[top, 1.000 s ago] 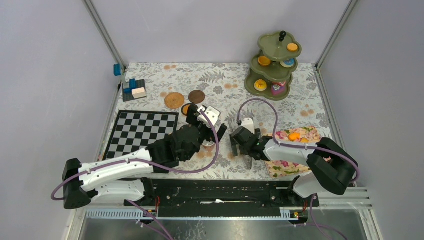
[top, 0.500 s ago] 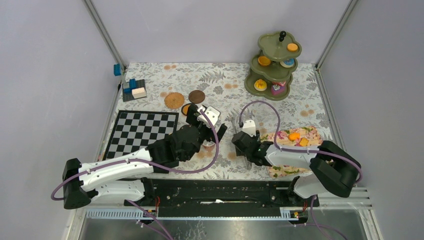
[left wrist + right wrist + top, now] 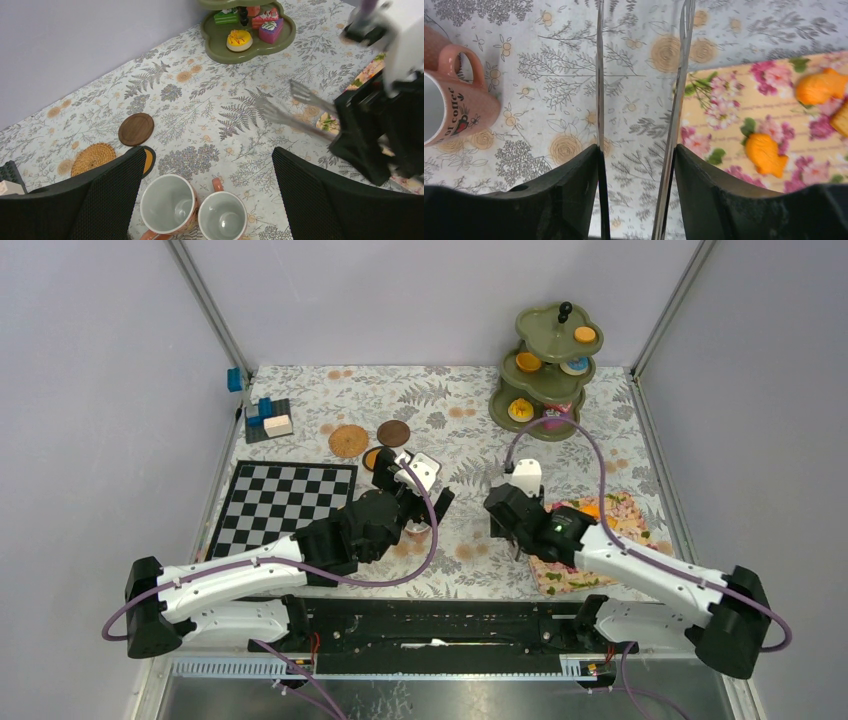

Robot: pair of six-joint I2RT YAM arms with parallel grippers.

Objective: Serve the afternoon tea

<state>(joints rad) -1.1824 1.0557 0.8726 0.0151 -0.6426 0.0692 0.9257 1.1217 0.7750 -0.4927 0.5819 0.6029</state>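
Two pinkish mugs (image 3: 167, 202) (image 3: 222, 217) stand side by side on the patterned tablecloth, under my left gripper (image 3: 207, 165), which is open and hovers above them without touching. In the top view the mugs (image 3: 418, 530) peek out beneath it. My right gripper (image 3: 638, 150) is shut on metal tongs (image 3: 599, 75), whose two blades point down over the tablecloth, between a mug (image 3: 449, 110) and the floral cloth (image 3: 724, 115). Orange cookies (image 3: 766, 152) lie on that cloth. The olive three-tier stand (image 3: 545, 370) holds toy cakes at the back right. The yellow mug is not identifiable.
A woven coaster (image 3: 349, 440) and a dark wooden coaster (image 3: 393, 432) lie beyond the left gripper, with a dark-rimmed orange disc (image 3: 146, 160) beside them. The chessboard (image 3: 285, 505) lies at the left. A small tray of blocks (image 3: 265, 420) sits at the back left.
My right arm has swung outward to the right, and its gripper with the tongs has moved back and right toward the floral cloth. The left arm has not moved.
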